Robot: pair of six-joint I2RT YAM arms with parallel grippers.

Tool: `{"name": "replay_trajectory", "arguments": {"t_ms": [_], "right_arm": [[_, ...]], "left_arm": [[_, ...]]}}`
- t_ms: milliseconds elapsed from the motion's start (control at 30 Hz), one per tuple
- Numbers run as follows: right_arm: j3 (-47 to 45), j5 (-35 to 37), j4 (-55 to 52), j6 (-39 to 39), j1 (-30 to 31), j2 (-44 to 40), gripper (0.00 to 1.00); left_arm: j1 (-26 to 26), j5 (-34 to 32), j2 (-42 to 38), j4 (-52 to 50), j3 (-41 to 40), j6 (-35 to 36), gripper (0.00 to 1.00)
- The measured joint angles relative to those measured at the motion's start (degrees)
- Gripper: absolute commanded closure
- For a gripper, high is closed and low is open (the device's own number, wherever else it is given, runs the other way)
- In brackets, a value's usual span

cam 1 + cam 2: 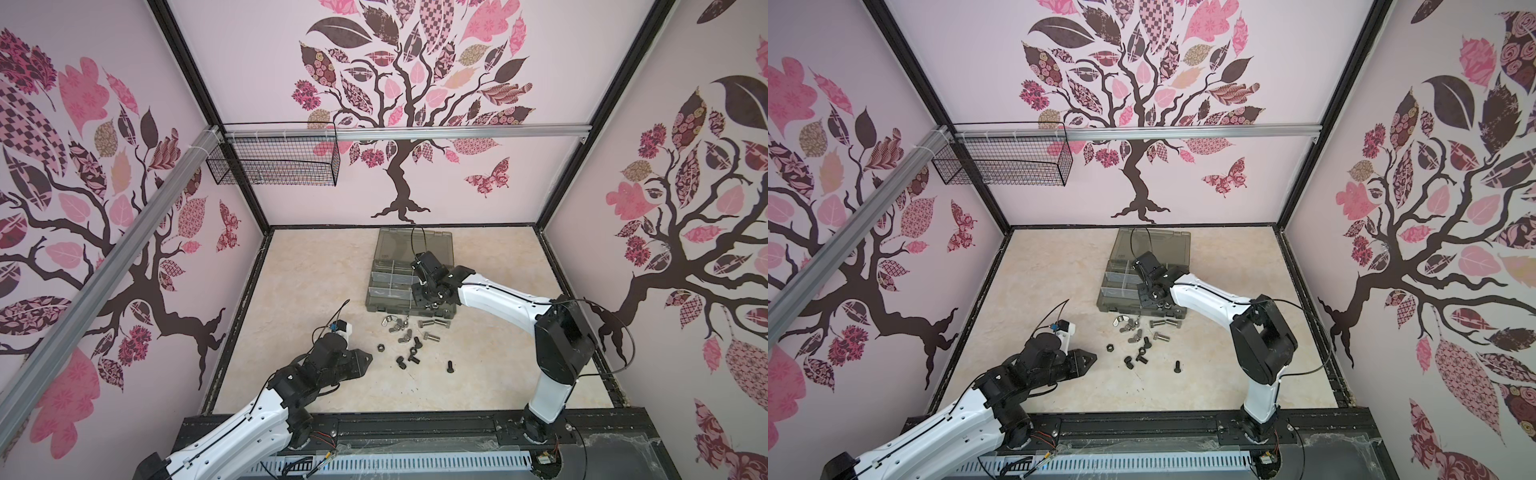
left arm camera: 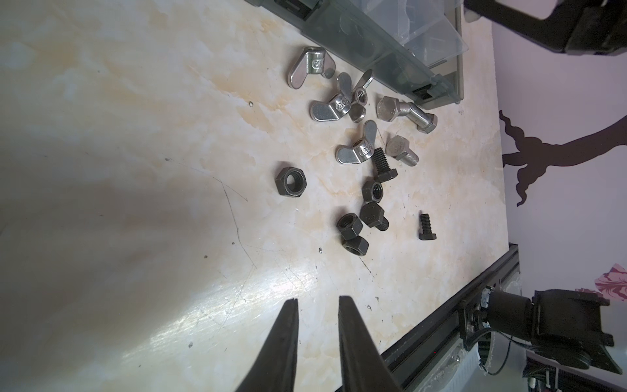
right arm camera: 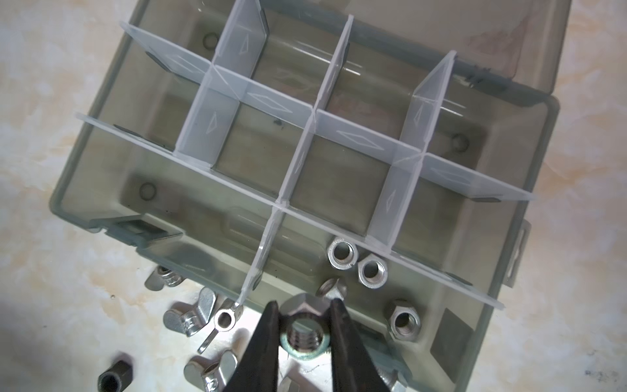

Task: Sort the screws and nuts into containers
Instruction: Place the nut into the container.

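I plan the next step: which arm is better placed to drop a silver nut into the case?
Right, probably. The right tool grips a silver hex nut at the compartment holding silver nuts. The left tool is empty, away from the case.

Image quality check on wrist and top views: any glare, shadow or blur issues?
Left wrist: broad shadow over the table, glare patch near the left gripper; hardware sharp. Right wrist: silver nut in the right gripper slightly soft, black nut blurred. Top views: wide-angle splays the frame posts.
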Motion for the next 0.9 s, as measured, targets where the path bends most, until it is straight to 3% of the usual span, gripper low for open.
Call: {"name": "replay_trajectory", "arguments": {"t_ms": [133,533,900], "right_arm": [[0.0,-0.31,-0.96,0.09,0.0,1.49,0.55],[-0.85,-1.33,-1.62,-0.07,0.0,0.39,0.53],[-16.65,-4.72,-0.28,1.66,0.0,-18.23,0.53]], "left_arm": [[0.0,-0.02,-0.46,-0.55,0.0,0.0,0.75],[0.0,-1.03,-0.79,-1.03,0.04,0.04,0.75],[0.0,-3.87,0.63,-3.82,3.87,1.66,0.74]]}}
